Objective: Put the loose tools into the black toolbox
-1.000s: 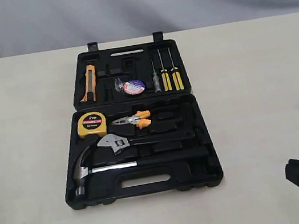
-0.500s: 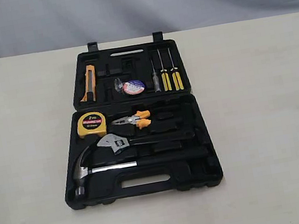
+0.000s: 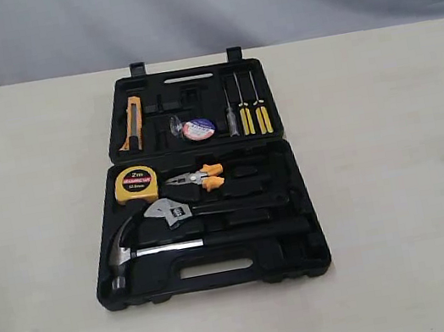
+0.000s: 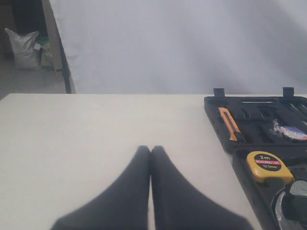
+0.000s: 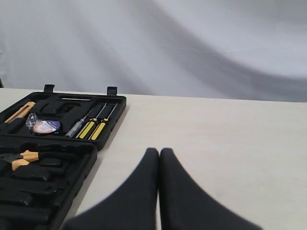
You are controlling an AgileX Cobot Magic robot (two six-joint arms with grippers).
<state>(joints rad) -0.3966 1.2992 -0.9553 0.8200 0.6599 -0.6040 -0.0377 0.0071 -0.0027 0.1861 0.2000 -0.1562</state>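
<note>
A large black moulded-plastic toolbox [image 3: 303, 259] lay open on a matte cream table [image 3: 390, 145], its two hinged halves spread flat, one far and one near, with an oblong handle slot along the near edge. In the near half, a claw hammer with a chrome shaft and black handle [image 3: 201, 243] rested in its recess, long axis running left to right, head at the left and grip pointing right. Just beyond it a silver-headed, black-handled adjustable wrench [image 3: 212, 209] lay almost parallel, head also to the left. A yellow tape measure [image 3: 136, 183] and small orange-handled pliers [image 3: 198, 179] filled the row behind. In the far half, a black tape roll with a blue-red label [image 3: 198, 129] sat flat near the centre, between an orange utility knife [image 3: 134, 123] and three slim screwdrivers [image 3: 247, 105]. The left gripper [image 4: 150, 151], smooth dark fingers pressed together and empty, hung over bare table left of the case; the right gripper [image 5: 159, 152], likewise closed on nothing, hung to its right, both clear of every tool.
</note>
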